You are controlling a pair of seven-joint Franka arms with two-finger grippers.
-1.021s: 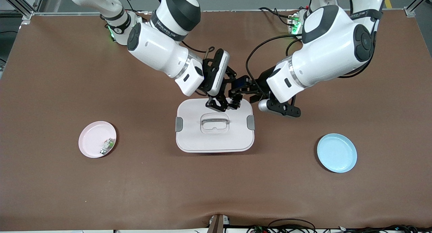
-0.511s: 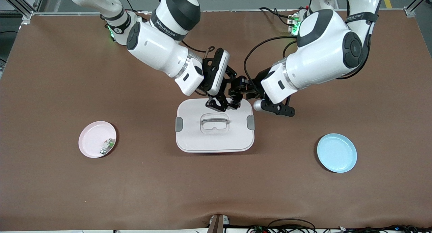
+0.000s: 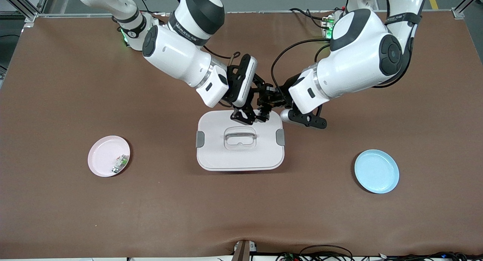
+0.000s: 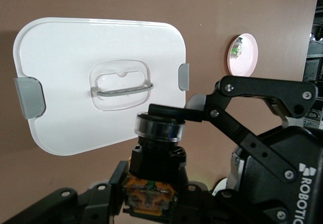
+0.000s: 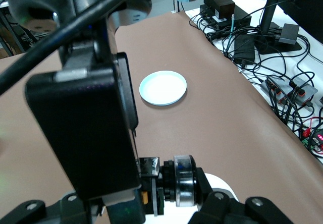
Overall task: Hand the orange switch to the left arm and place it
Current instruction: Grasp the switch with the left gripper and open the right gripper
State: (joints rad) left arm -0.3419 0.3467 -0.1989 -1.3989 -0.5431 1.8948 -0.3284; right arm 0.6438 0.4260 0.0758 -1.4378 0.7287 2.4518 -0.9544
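The orange switch (image 3: 263, 113) is up in the air over the edge of the white box (image 3: 240, 155) that lies farthest from the front camera. In the left wrist view the switch (image 4: 159, 133) shows a black body, a silver-ringed cap and an orange base. My left gripper (image 4: 151, 196) is shut on that orange base. My right gripper (image 5: 166, 193) holds the switch (image 5: 181, 186) by its cap end, and one of its fingers (image 4: 202, 114) lies on the cap. In the front view the left gripper (image 3: 267, 101) and the right gripper (image 3: 252, 117) meet above the box.
A pink plate (image 3: 102, 151) holding a small white-and-green component (image 3: 119, 163) sits toward the right arm's end. A light blue plate (image 3: 376, 171) sits toward the left arm's end and also shows in the right wrist view (image 5: 162, 88). Cables and electronics lie past the table's edge.
The left arm has moved in toward the right gripper, and its gripper now sits around the switch. The right arm has held nearly still over the box.
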